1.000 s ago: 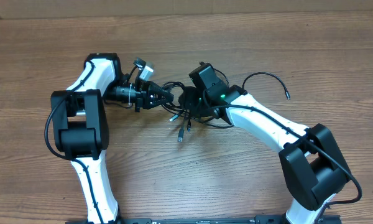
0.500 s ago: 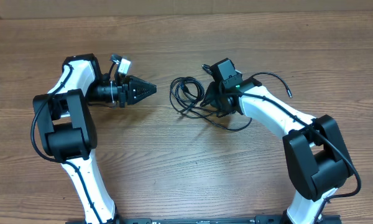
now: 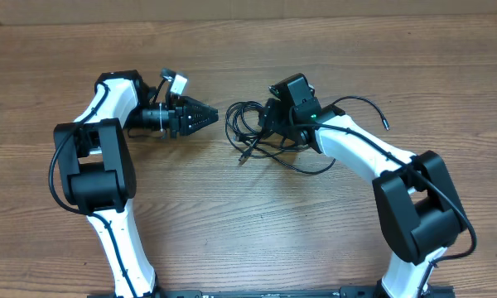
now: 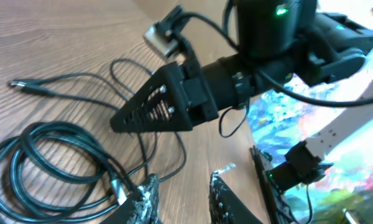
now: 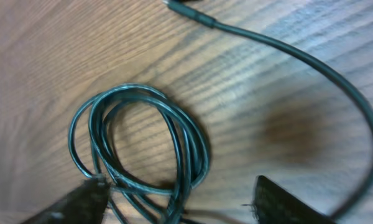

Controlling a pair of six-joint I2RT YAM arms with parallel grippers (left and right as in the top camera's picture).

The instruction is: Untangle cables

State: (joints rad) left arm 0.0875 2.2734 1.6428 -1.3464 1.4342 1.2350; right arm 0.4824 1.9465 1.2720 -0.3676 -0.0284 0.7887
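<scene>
Directly beneath the right end effector [image 3: 271, 126], lying on the bench [image 3: 248, 240]: cables [image 3: 248, 134], thin and black, gathered into a loose coil of overlapping loops. Seen close in the right wrist view as several rounds stacked into one ring, with strands running down toward that end effector's fingers [image 5: 280, 200]. Poking out of the coil, on the side of the right end effector nearer the arms' bases, a small plug tip [image 3: 243, 158], flat on the wood. Trailing away on the opposite side of that end effector, beyond its wrist, one stray cord [image 3: 358, 98], arched in a wide bow and ending in another plug [image 3: 386, 127], well apart from the coil. Curving out from under the right arm [image 3: 356, 151], a further slack loop [image 3: 311, 170], resting on the bench.

Right end effector: released, with fingers spread wide to either side of the coil's strands and clamped on none of them.

Facing it from across the coil, left end effector [image 3: 214, 116], pointed straight at the right one, near the loops but apart from them. Also released, though only narrowly, with a small gap between its own tips in the left wrist view and nothing held there. Behind it, away from the right end effector, left arm [image 3: 114, 98], folded back toward its base.
</scene>
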